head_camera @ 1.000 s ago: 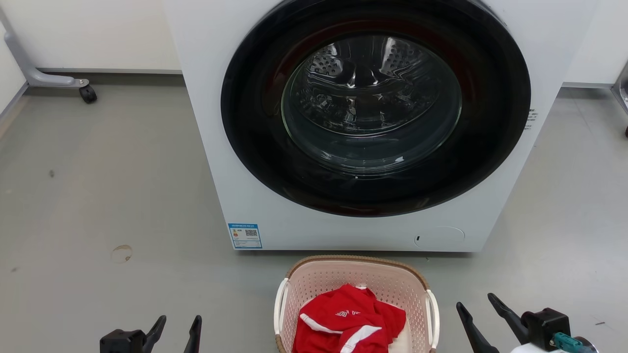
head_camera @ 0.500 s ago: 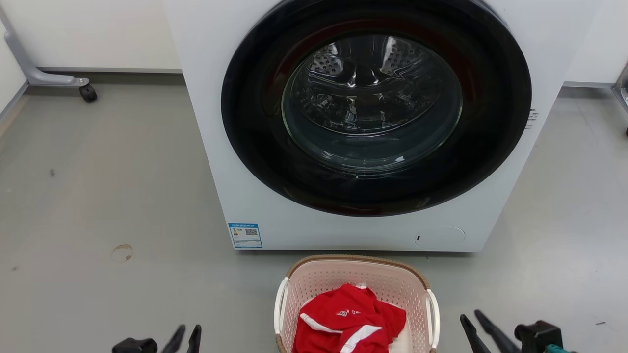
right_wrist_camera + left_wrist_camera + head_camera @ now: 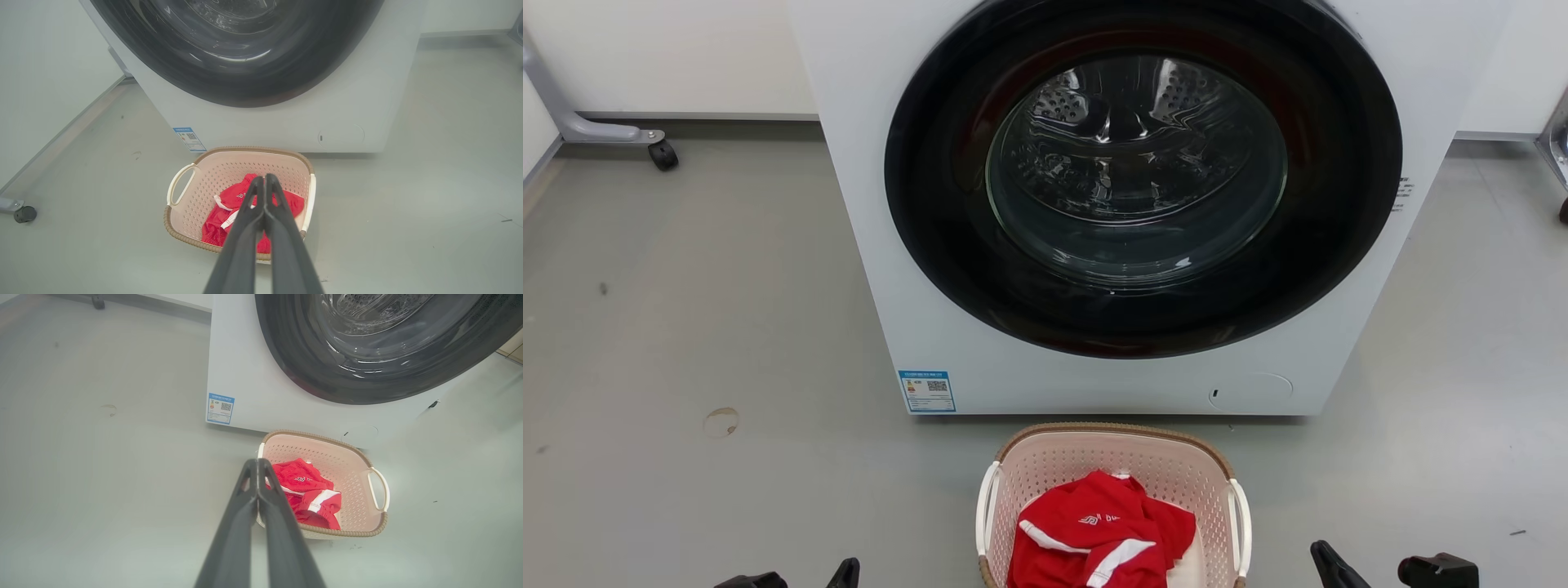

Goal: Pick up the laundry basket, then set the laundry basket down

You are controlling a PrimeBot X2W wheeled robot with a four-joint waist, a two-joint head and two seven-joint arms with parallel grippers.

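**Before the washer: basket on the floor, both pincers closed and empty**

Just in front of the washer [image 3: 890,310], on the grey floor [image 3: 727,327], the basket [image 3: 1094,457] sits upright. Its far rim lies close to the machine's white front, below the round dark door [image 3: 1143,171]. A red garment [image 3: 1098,527] with white stripes lies crumpled inside it. White handles [image 3: 984,510] stand at its left and right sides, and neither is gripped.

The left gripper [image 3: 257,463] has its two fingers pressed together tip to tip, with nothing between them. From the head it shows at the bottom edge, well to the left of the basket. The right gripper [image 3: 264,179] is likewise closed tight and holds nothing. From the head it shows low at the right, apart from the basket's right handle. A blue label [image 3: 926,392] sits at the washer's lower left corner.
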